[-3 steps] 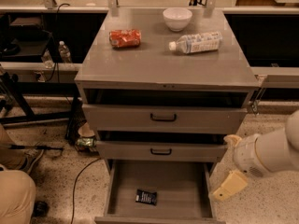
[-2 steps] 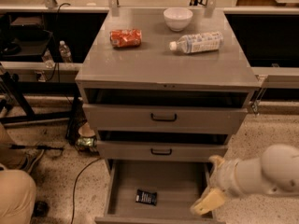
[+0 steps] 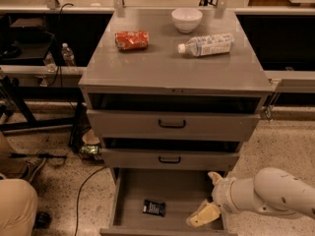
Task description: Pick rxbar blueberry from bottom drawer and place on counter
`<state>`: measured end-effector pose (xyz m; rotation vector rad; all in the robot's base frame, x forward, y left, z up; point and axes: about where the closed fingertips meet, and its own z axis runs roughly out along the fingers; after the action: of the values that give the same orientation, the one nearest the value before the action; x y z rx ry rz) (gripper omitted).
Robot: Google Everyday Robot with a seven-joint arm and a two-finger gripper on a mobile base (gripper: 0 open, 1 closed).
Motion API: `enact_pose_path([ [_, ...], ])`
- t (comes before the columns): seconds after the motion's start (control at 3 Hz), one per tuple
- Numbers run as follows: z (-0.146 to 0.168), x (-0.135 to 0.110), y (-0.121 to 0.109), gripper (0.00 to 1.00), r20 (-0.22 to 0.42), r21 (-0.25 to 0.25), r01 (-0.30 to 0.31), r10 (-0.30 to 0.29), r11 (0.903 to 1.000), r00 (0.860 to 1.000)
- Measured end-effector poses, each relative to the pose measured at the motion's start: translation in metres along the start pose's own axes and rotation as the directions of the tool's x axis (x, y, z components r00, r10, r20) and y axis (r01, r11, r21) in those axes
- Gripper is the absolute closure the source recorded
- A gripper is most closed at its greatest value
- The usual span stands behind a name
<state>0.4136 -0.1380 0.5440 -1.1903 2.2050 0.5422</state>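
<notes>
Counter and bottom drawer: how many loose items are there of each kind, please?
White bowl: 1, on the counter
Crushed red can: 1, on the counter
Plastic bottle: 1, on the counter
rxbar blueberry: 1, in the bottom drawer
Total: 4
The gripper, open, hangs over the drawer's right side, apart from the bar.

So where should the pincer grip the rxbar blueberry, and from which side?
Come from above, closing across the short width of the rxbar blueberry near its middle. It lies flat on the bottom drawer floor, and the drawer walls likely block a side approach. The pincer, open, is low over the drawer's right part as seen, apart from the bar.
</notes>
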Motion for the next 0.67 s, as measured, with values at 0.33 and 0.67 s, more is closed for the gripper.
enact_pose_path([
  [0.33, 0.026, 0.009, 0.000, 0.00, 0.007, -0.046, 0.002, -0.002, 0.9990, 1.000],
  [0.67, 0.060, 0.022, -0.003, 0.00, 0.055, -0.110, -0.011, 0.017, 0.9939, 0.998],
])
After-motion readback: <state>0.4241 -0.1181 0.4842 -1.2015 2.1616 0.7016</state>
